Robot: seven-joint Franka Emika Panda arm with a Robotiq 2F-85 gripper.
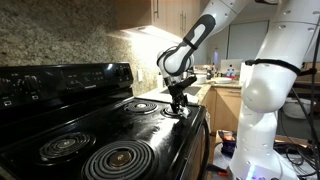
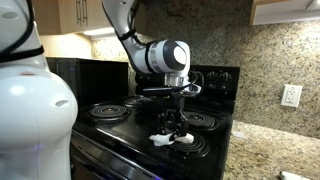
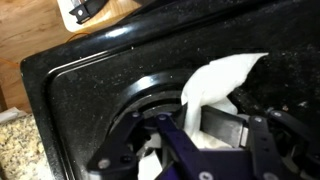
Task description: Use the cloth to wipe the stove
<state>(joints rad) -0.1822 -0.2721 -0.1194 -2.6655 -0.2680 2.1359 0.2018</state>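
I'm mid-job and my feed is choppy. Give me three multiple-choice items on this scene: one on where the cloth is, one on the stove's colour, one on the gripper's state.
1. Where is the cloth?
A. On the granite counter
B. On the stove, at a burner near its corner
C. Hung over the back panel

2. What colour is the stove top?
A. White
B. Steel grey
C. Black

3. How is the gripper?
A. Shut on the cloth
B. Open, high above the stove
C. Shut on a knob

Key: 1 B, the wrist view shows it across the burner ring; 2 C, it is glossy black in every view; 3 A, white fabric sits between the closed fingers.
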